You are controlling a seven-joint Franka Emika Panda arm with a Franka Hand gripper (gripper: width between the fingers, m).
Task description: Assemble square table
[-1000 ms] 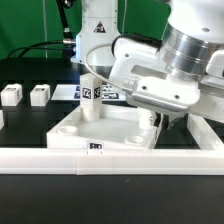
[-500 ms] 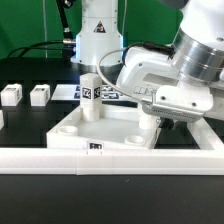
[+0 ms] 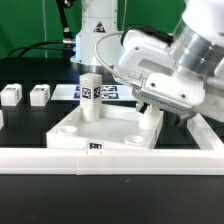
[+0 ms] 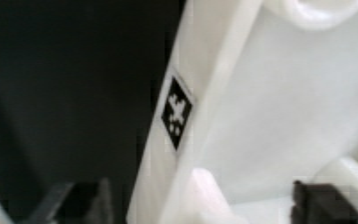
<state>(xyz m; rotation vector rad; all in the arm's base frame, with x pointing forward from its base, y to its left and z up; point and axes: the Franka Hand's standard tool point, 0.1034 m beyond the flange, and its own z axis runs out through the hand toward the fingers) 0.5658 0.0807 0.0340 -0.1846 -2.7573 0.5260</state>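
Square table top (image 3: 70, 138) lies flat in the middle of the dark worktop (image 3: 30, 200), its tagged front wall just behind the long white rail (image 3: 150, 160). We see one leg (image 3: 90, 97) standing upright in the far corner socket toward the exterior view's left. A second leg (image 3: 150, 127) stands at the far corner toward the exterior view's right. The tool (image 3: 152, 108) hangs right above that second leg. In the wrist view its dark fingers (image 4: 83, 200) stand wide apart with white plastic between them, and we see no grip on anything. Two loose legs (image 3: 12, 95) (image 3: 40, 94) sit on the worktop, well apart from the top, on the exterior view's left.
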